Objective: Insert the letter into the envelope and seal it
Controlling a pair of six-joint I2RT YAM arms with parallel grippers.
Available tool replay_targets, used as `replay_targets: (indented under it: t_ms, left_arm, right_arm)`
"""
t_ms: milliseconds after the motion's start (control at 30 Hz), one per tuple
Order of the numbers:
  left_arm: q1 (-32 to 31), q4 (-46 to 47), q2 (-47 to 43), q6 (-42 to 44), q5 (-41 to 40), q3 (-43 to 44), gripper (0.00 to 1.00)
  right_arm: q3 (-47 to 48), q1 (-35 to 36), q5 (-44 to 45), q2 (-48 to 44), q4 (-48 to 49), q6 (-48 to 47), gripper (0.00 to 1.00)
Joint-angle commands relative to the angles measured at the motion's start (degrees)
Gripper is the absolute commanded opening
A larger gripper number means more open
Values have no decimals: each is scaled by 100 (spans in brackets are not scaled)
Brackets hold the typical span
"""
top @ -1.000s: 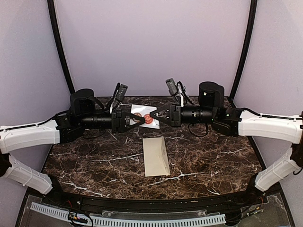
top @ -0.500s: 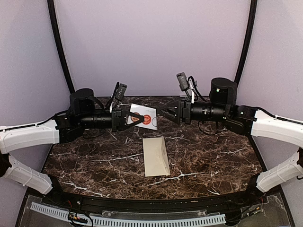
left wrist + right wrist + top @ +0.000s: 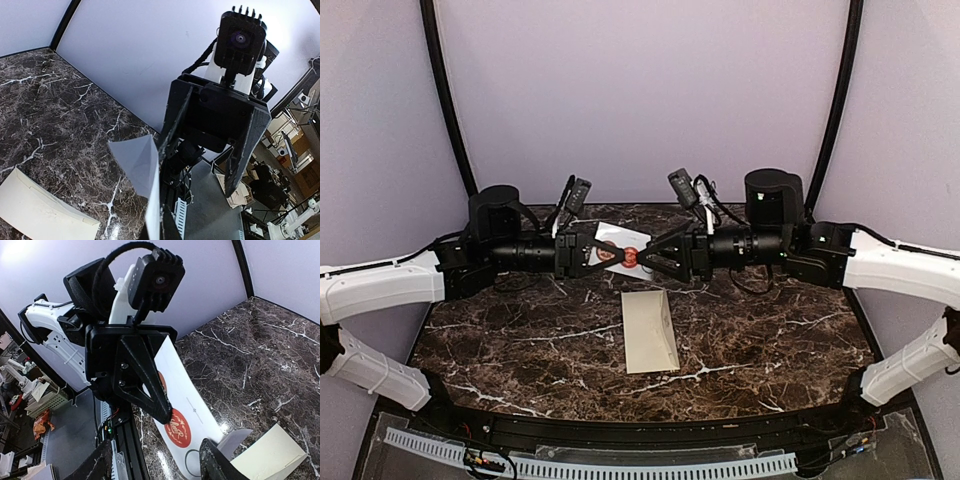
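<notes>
A plain cream envelope [image 3: 650, 330] lies flat on the marble table [image 3: 520, 340]; it also shows as the envelope [image 3: 35, 210] and the envelope [image 3: 270, 455] in the wrist views. The letter is in view. Held in the air above the far half of the table is a white sheet [image 3: 618, 248] carrying a round red seal sticker [image 3: 177, 427]. My left gripper [image 3: 605, 254] is shut on that sheet [image 3: 145, 170], pinching it at the left gripper [image 3: 159, 231]. My right gripper [image 3: 642, 256] faces it, open. The sheet's [image 3: 192, 400] near end lies between the right gripper's [image 3: 157, 467] spread fingers.
Both arms reach inward over the back of the table and meet at the middle. A purple backdrop with black curved poles [image 3: 445, 110] closes the far side. A perforated white rail [image 3: 590, 465] runs along the near edge.
The left gripper has closed on the sticker sheet. The right gripper let go, drew back to the right, then returned open to the sheet's end.
</notes>
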Motion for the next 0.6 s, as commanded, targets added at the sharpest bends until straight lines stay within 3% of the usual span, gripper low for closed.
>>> replay_targets:
  t_ms: [0, 367, 567]
  left_arm:
    - [-30, 207, -51, 1, 469, 124, 0]
    - [-30, 312, -13, -53, 1144, 191, 0]
    - [-30, -343, 59, 291, 1383, 428, 0]
  right_arm:
    - [288, 68, 21, 152, -16, -250, 56]
    - [447, 88, -178, 267, -260, -500, 61]
    - [488, 81, -155, 71, -537, -740, 71]
